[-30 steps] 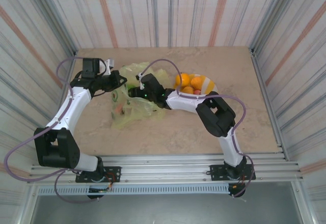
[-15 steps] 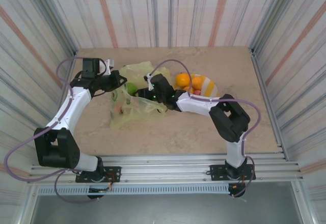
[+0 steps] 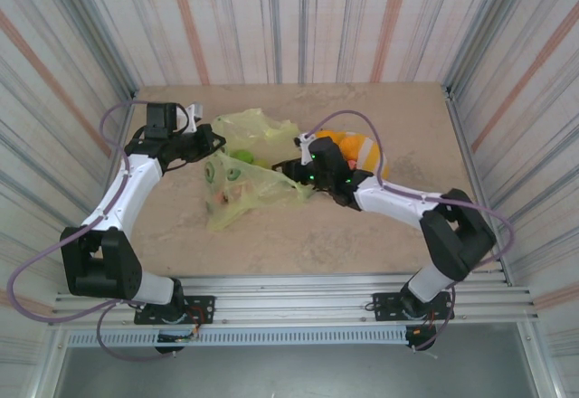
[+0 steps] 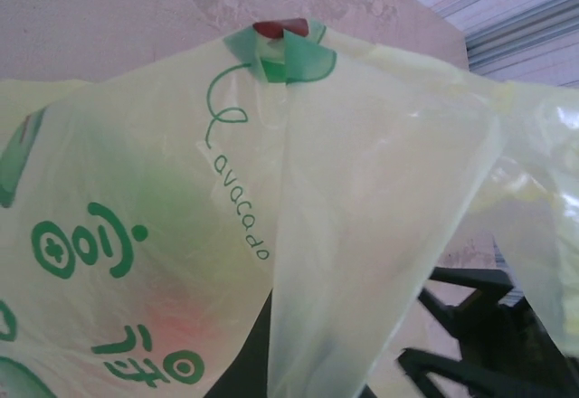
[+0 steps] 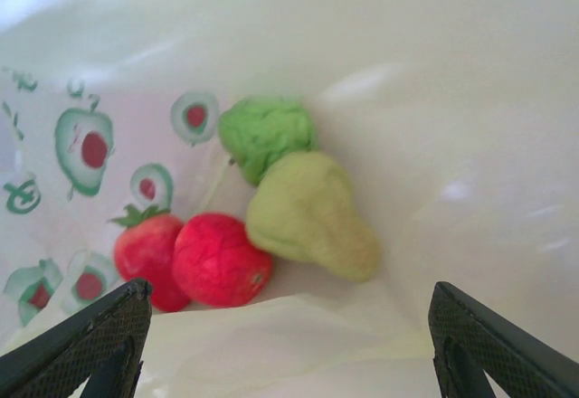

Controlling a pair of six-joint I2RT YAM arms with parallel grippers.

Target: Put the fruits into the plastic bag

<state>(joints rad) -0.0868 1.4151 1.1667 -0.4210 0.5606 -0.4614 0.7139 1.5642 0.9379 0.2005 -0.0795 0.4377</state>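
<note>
The plastic bag (image 3: 249,181) lies left of centre, translucent yellow-green with avocado prints. My left gripper (image 3: 215,145) is shut on its upper left edge and holds it up; in the left wrist view the bag (image 4: 362,190) drapes over the jaws. My right gripper (image 3: 291,168) stands open at the bag's right mouth, nothing between its fingers (image 5: 81,344). Inside the bag lie a green fruit (image 5: 267,131), a yellow-green pear (image 5: 312,217), a red fruit (image 5: 217,258) and a strawberry (image 5: 145,249). Orange fruits (image 3: 339,137) sit on the plate behind my right wrist.
The yellow-and-white striped plate (image 3: 368,152) stands right of the bag, partly hidden by my right arm. Striped walls close in the table on three sides. Bare tabletop (image 3: 298,235) runs along the near side in front of the bag.
My right arm has pulled back to the right, out of the bag's mouth. A green fruit now shows inside the bag. The left gripper has kept its hold.
</note>
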